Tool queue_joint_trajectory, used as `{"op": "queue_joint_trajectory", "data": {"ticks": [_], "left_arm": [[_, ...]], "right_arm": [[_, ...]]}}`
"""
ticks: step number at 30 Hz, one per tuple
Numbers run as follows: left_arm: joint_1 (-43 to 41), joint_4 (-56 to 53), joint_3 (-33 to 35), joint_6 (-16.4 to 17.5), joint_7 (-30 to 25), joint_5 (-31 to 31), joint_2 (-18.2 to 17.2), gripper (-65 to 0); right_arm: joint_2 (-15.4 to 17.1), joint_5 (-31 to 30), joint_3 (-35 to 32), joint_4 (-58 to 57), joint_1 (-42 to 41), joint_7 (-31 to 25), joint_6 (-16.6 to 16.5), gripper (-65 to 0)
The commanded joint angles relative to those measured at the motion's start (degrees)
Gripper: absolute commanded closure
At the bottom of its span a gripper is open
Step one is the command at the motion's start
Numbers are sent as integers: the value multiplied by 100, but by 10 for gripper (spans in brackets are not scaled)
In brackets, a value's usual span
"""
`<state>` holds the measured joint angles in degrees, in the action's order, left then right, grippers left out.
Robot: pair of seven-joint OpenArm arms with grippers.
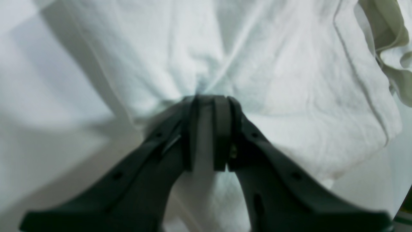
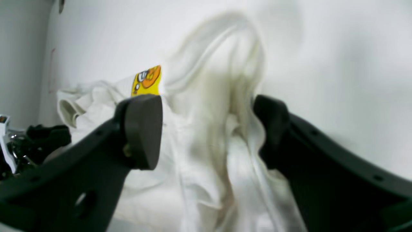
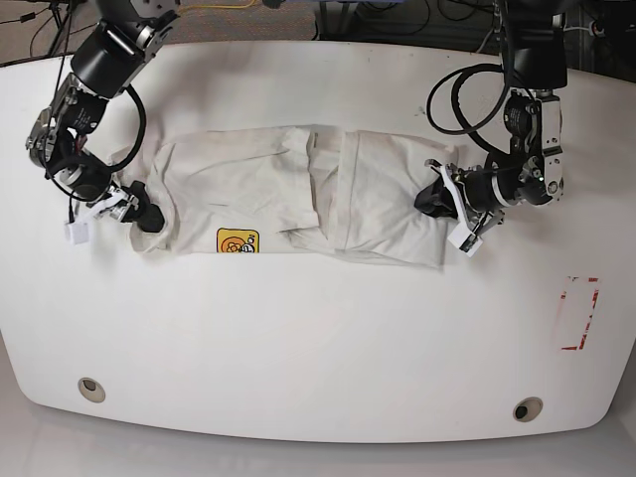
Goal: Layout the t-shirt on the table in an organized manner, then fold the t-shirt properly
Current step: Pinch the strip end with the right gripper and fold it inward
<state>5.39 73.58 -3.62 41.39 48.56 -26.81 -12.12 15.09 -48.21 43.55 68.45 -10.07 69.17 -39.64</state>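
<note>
We read no lettering; only the small orange-yellow square logo (image 3: pixel 237 241) shows on the crumpled white cotton t-shirt (image 3: pixel 298 194), lying mid-table (image 3: pixel 318 338). Left gripper (image 1: pixel 209 96) pinches its cloth; right gripper (image 2: pixel 206 129) straddles a fold, spread wide.

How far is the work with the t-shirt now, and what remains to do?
Done: the t-shirt lies stretched sideways across the table, but bunched and wrinkled, not flat. In hand: the left gripper is shut on one end of the cloth; the right gripper is at the other end with its jaws apart around a fold, not closed. Left: spreading it smooth, then all the folding.
</note>
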Motion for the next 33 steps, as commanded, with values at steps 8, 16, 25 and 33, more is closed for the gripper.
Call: {"op": "queue_joint_trajectory", "data": {"ticks": [8, 16, 25, 33], "left_arm": [[-7, -22, 6, -139, 371, 399, -67, -81], [-7, -22, 6, -139, 371, 399, -67, -81], [-16, -22, 6, -139, 371, 399, -67, -81], [-16, -22, 6, -139, 371, 399, -67, -81]], "right_arm": [[227, 34, -263, 105, -141, -73, -36, -425], [130, 535, -491, 105, -88, -451, -36, -425], [-45, 1141, -562, 105, 0, -635, -36, -425], [-28, 1212, -843, 114, 18, -670, -36, -417]]}}
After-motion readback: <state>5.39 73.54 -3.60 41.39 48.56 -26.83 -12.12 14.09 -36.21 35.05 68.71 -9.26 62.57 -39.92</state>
